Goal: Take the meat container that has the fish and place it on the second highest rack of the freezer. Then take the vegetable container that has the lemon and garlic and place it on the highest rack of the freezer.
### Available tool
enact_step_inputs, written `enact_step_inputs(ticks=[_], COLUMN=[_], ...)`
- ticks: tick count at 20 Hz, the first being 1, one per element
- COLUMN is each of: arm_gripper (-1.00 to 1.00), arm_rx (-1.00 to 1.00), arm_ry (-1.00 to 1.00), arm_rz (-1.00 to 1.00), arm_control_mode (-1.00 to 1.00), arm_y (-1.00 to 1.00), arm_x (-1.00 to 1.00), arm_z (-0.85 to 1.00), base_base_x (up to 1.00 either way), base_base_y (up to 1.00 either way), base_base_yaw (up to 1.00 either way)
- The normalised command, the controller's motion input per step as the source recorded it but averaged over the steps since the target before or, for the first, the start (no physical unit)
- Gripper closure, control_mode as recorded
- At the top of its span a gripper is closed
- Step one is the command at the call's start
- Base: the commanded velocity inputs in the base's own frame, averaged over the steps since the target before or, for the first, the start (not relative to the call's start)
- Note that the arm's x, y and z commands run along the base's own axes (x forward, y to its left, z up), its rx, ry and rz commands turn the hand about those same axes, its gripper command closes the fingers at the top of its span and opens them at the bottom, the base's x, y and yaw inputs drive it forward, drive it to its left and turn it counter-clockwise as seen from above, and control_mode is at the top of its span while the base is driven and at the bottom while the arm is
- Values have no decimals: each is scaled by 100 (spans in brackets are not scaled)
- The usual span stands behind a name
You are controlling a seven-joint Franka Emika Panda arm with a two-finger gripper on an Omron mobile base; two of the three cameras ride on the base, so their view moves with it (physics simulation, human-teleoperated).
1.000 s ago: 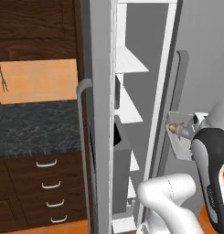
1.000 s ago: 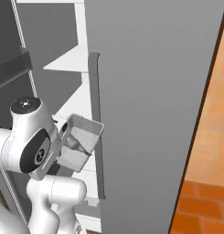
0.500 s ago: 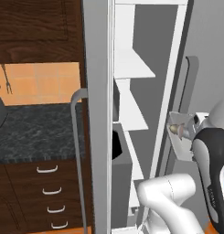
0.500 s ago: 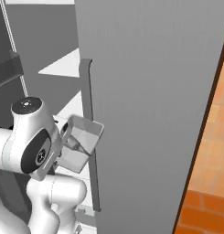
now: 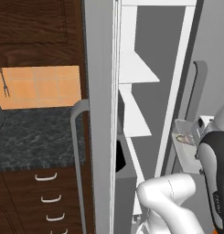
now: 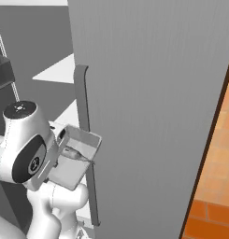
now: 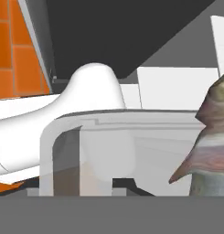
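The meat container (image 6: 75, 158), a small grey straight-walled tray, hangs tilted at the end of my arm, close against the freezer door's handle (image 6: 83, 116). In it lies the fish (image 6: 76, 155). From the left base view the meat container (image 5: 185, 145) with the fish (image 5: 182, 138) sits just in front of my wrist, right of the open freezer's white racks (image 5: 137, 75). Up close in the hand view, the meat container's rim (image 7: 131, 119) crosses the picture and the fish's tail (image 7: 213, 137) stands at the right. The tray and my wrist hide my fingers.
The grey freezer door (image 6: 153, 93) stands close on the right. A lower white rack (image 5: 134, 127) sits under the top one. To the left are a dark counter (image 5: 35, 137), wooden drawers (image 5: 47, 192) and a second door's handle (image 5: 77, 155).
The whole picture has shifted in both base views, so the base has moved nearer the freezer. The tray with the fish stays at my hand.
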Motion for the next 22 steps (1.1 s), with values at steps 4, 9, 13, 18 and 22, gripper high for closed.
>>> enact_step_inputs(ticks=[4, 9, 13, 18, 22], arm_gripper=[100, 100, 100, 100, 100], arm_rx=[-7, -17, -13, 0, 4], arm_ry=[-43, -35, -33, -22, 2], arm_rz=[7, 20, 26, 22, 8], arm_control_mode=[-100, -100, -100, -100, -100], arm_y=[7, 45, 43, 4, 15], arm_x=[-4, -36, -32, 9, 50], arm_z=[2, 0, 8, 20, -3], base_base_x=[0, 0, 0, 0, 0], base_base_y=[0, 0, 0, 0, 0], base_base_yaw=[0, 0, 0, 0, 0])
